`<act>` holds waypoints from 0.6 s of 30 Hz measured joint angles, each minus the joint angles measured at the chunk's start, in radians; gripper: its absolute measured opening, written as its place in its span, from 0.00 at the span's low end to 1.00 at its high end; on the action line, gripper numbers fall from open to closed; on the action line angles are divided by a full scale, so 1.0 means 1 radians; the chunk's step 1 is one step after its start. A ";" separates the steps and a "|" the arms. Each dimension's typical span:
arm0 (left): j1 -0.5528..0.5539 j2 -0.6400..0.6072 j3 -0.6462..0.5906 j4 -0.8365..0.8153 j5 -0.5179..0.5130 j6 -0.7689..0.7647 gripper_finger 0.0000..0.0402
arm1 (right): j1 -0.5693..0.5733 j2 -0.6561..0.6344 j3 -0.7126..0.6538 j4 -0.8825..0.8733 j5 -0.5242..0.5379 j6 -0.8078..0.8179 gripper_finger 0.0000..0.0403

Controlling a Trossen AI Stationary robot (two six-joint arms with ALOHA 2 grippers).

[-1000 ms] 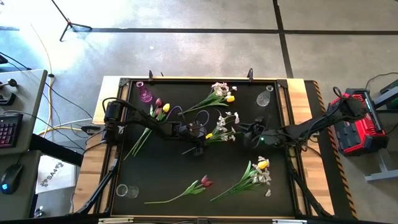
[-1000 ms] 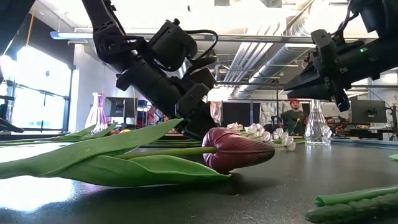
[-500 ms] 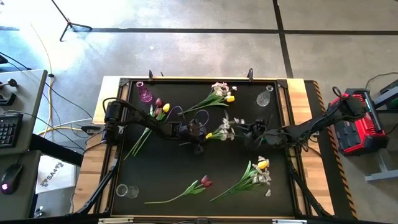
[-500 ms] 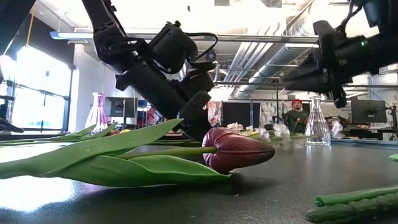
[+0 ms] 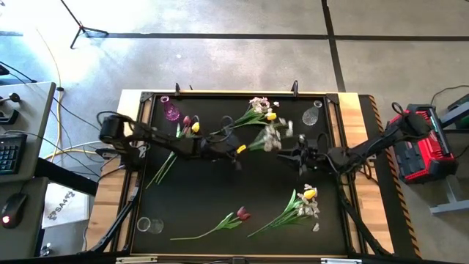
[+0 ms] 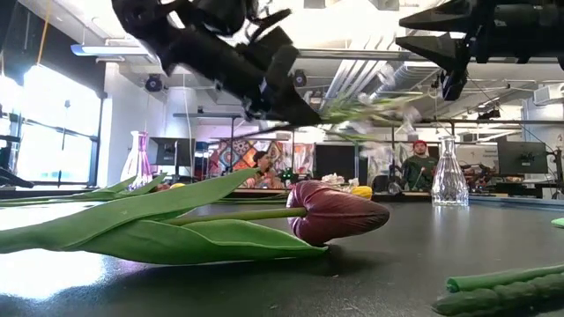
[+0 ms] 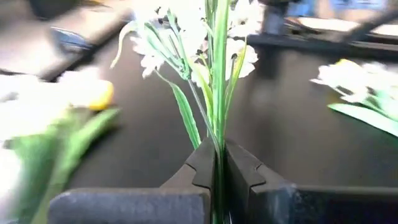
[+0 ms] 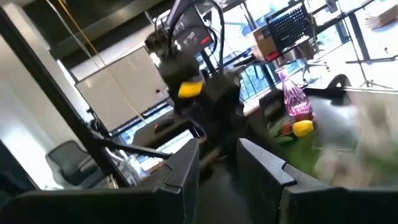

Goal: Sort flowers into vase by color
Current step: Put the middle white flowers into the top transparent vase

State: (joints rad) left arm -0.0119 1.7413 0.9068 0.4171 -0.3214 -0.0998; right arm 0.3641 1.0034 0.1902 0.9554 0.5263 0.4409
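A spray of pale white blossoms (image 5: 272, 137) on green stems hangs in the air above the black table's middle, with my left gripper (image 5: 234, 151) shut on its stems. A yellow tag (image 5: 240, 149) shows close beside those fingers. In the low view the spray (image 6: 370, 110) is well above the table top. My right gripper (image 5: 299, 155) hovers just right of the blossoms, open, with nothing between its fingers (image 8: 180, 165). More flowers lie flat on the table: a dark red tulip (image 5: 238, 215), a yellow and white bunch (image 5: 304, 202), another bunch (image 5: 258, 110) and tulips (image 5: 187, 126). My left gripper pinches the spray's green stems (image 7: 218, 140) between its two fingers, a little below the blossoms. The fingers lie nearly along the stems, coming from the table's left and slanting down. The spray is lifted clear and sticks out ahead of the fingers, blossoms toward the right.
A pink vase (image 5: 171, 111) stands at the far left corner, a clear vase (image 5: 311, 116) at the far right and a small clear glass (image 5: 144, 224) at the near left. Bare black table lies between the two arms and the near flowers.
My left gripper has taken hold of the white spray, which lay on the table, and has risen with it toward the far edge; the spray now hangs clear of the table. My right gripper has also moved up and slightly toward the right edge.
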 joint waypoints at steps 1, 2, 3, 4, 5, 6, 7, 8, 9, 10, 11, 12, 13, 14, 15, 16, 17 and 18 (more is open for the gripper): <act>0.003 -0.019 -0.007 0.009 -0.030 0.000 0.01 | 0.009 0.003 0.000 -0.001 0.008 -0.001 0.24; 0.007 -0.043 -0.019 0.011 -0.056 0.000 0.01 | 0.018 0.007 0.000 -0.002 0.019 -0.003 0.24; 0.012 -0.069 -0.035 0.024 -0.076 0.000 0.01 | 0.027 0.012 0.000 -0.001 0.030 -0.005 0.24; 0.017 -0.091 -0.052 0.059 -0.088 -0.002 0.01 | 0.035 0.017 0.000 -0.001 0.048 -0.005 0.24; 0.022 -0.111 -0.072 0.105 -0.092 -0.003 0.01 | 0.043 0.024 0.000 -0.002 0.066 -0.004 0.24; 0.028 -0.134 -0.098 0.147 -0.090 -0.003 0.01 | 0.049 0.033 0.000 0.000 0.084 0.001 0.24; 0.033 -0.151 -0.126 0.201 -0.084 -0.003 0.01 | 0.052 0.044 0.000 -0.001 0.104 0.003 0.24; 0.035 -0.159 -0.151 0.269 -0.072 -0.003 0.01 | 0.054 0.060 0.000 0.000 0.126 0.004 0.24; 0.036 -0.165 -0.178 0.341 -0.055 -0.002 0.01 | 0.056 0.078 0.000 0.008 0.151 0.012 0.25; 0.035 -0.169 -0.207 0.407 -0.032 -0.001 0.01 | 0.055 0.102 0.000 0.024 0.174 0.024 0.25; 0.034 -0.170 -0.230 0.468 -0.008 -0.001 0.01 | 0.052 0.131 0.000 0.049 0.199 0.029 0.25; 0.033 -0.164 -0.247 0.524 0.014 -0.001 0.01 | 0.047 0.161 0.000 0.079 0.222 0.028 0.26; 0.031 -0.155 -0.262 0.574 0.031 -0.001 0.01 | 0.040 0.195 0.006 0.105 0.241 0.025 0.27; 0.029 -0.149 -0.276 0.606 0.041 -0.003 0.01 | 0.030 0.229 0.020 0.126 0.249 0.020 0.29; 0.029 -0.138 -0.287 0.627 0.050 -0.009 0.01 | 0.017 0.266 0.040 0.147 0.249 0.005 0.30; 0.027 -0.124 -0.291 0.653 0.058 -0.019 0.01 | 0.004 0.302 0.063 0.165 0.250 -0.009 0.33; 0.025 -0.110 -0.291 0.670 0.068 -0.026 0.01 | -0.010 0.338 0.094 0.173 0.248 -0.026 0.35; 0.024 -0.099 -0.292 0.687 0.081 -0.031 0.01 | -0.025 0.375 0.130 0.173 0.242 -0.048 0.38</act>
State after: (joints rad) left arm 0.0119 1.6426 0.6151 1.1039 -0.2407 -0.1306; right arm 0.3392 1.3781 0.3199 1.1286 0.7684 0.3933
